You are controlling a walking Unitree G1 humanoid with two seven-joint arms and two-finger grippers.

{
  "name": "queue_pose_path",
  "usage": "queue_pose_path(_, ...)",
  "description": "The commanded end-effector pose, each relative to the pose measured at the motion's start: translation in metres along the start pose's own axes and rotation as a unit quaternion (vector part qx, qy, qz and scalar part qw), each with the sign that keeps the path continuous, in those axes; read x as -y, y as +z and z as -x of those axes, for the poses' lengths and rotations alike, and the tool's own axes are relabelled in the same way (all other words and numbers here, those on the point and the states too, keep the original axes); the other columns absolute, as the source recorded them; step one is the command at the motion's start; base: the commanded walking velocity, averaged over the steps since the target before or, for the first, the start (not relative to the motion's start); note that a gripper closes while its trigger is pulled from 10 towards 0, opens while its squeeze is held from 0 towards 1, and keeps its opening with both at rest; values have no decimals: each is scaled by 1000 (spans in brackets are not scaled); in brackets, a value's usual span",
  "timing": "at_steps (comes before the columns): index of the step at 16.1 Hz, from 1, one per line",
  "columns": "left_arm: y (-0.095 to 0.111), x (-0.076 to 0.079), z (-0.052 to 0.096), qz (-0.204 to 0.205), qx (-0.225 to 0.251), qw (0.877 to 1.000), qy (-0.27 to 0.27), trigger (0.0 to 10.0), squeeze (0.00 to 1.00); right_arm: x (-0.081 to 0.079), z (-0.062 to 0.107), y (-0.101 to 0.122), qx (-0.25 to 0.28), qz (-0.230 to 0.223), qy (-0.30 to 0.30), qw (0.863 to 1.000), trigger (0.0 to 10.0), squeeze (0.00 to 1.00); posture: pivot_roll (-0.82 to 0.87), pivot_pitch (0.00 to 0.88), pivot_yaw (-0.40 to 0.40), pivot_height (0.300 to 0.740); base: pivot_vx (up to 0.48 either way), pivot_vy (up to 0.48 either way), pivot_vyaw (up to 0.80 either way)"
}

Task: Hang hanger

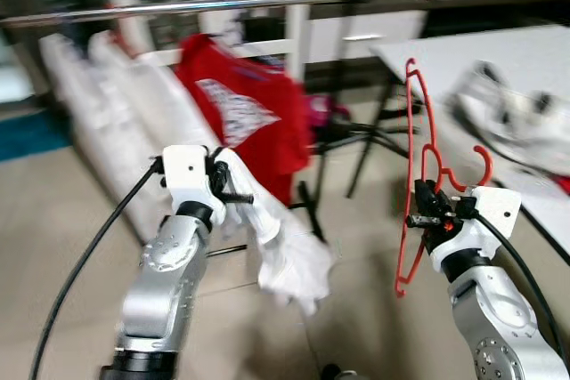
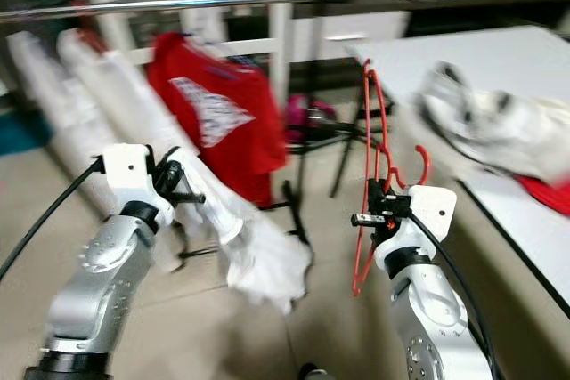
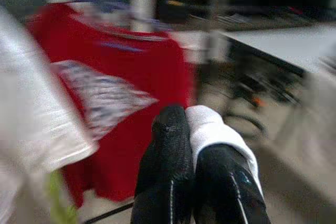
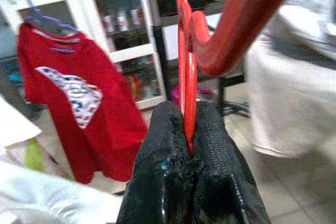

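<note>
the right pincer (image 1: pixel 426 206) clamps a thin red plastic hanger (image 1: pixel 415 166) while the left pincer (image 1: pixel 233 186) pinches soft white cloth (image 1: pixel 287 251).

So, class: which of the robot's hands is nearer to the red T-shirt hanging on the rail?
Left. The left hand, shut on a white garment, is just in front of the red T-shirt. The right hand, shut on a red hanger, is off to the shirt's right.

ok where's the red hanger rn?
Red hanger is clamped upright in the right gripper, on the robot's right, beside the white table.
</note>
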State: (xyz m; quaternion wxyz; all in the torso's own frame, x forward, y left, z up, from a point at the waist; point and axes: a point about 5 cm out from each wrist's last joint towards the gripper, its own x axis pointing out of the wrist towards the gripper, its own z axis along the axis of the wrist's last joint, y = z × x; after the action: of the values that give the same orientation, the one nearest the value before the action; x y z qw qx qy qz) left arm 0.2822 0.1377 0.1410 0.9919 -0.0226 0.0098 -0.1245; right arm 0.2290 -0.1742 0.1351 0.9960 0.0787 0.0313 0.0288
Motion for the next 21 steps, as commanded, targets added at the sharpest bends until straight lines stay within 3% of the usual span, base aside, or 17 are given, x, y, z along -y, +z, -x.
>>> queue_pose_path(1, 1, 5, 1, -3, -3, 1000, -27, 10000, 0, -2, 1, 6, 8, 10, 4, 1000, 10000, 0, 95, 0, 53, 740, 0, 0, -800)
queue_pose_path(4, 8, -2, 4, -69, -3, 996, -57, 10000, 0, 4, 1, 0, -10, 30, -26, 999, 10000, 0, 98, 0, 49, 740, 0, 0, -800)
queue_pose_path(5, 8, -4, 4, -73, -4, 996, -58, 10000, 0, 6, 3, -3, -23, 27, -32, 999, 10000, 0, 96, 0, 50, 740, 0, 0, -800)
queue_pose_path(8, 6, -5, 3, -74, -9, 995, -63, 10000, 0, 14, 8, -9, -44, 58, -68, 995, 10000, 0, 83, 0, 60, 740, 0, 160, -800)
queue_pose_path(10, 6, -5, 2, -76, -11, 995, -64, 10000, 0, 15, 10, -13, -57, 30, -81, 995, 10000, 0, 81, 0, 62, 740, 0, 480, -800)
queue_pose_path(16, 7, -10, -1, -70, -12, 996, -56, 10000, 0, 14, 12, -16, -71, 34, -93, 993, 10000, 0, 75, 0, 70, 740, 0, 480, -800)
queue_pose_path(21, 8, -19, -5, -67, -14, 998, -8, 10000, 0, 4, 6, -8, -68, 30, -91, 993, 10000, 0, 74, 0, 61, 740, 0, -384, -800)
